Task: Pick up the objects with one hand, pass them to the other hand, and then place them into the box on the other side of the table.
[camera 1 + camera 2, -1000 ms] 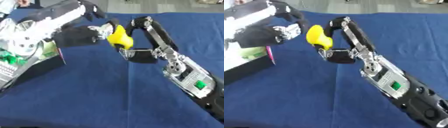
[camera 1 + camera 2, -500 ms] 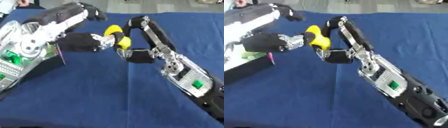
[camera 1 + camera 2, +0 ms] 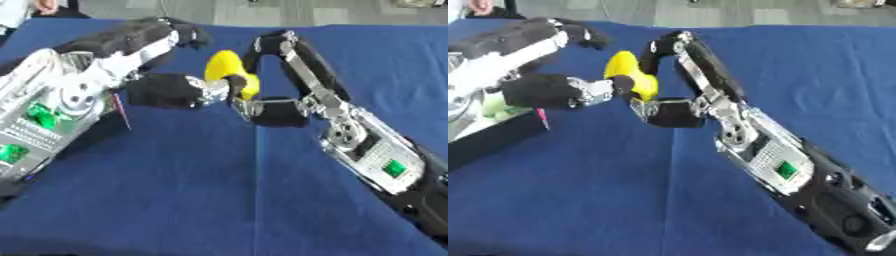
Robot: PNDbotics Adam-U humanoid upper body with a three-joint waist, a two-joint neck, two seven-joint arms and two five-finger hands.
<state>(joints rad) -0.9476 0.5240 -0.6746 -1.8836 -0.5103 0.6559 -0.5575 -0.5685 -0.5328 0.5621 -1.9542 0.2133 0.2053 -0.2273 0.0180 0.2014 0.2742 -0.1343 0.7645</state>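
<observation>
1. Yellow obj (image 3: 229, 74) sits upper centre of frame, above the blue table (image 3: 219, 200), clear of the cloth. Shape unclear, rounded, curved; can't ID further.
2. Right hand (image 3: 276, 107) comes in from lower right; long finger arches over the top of the obj, thumb side below it. Fingers curled round it = holding.
3. Left hand (image 3: 171, 91) comes in from left side of frame; its tip now touches the obj's left flank. Whether its fingers are closed on it: no, they're open, the upper one spread well above the obj.
4. Change vs 1 s ago: left hand was apart from the obj w/ a visible gap; 0.5 s ago gap nearly gone; now contact. Obj itself keeps approx the same spot in right hand's grasp.
5. Meaning: handover stage reached, R→L. Transfer not done, since right hand hasn't let go.
6. Box (image 3: 492, 131) at left edge of frame, below left arm, w/ green bits inside. Judged next: left closes, right releases, left carries the obj to the box.
</observation>
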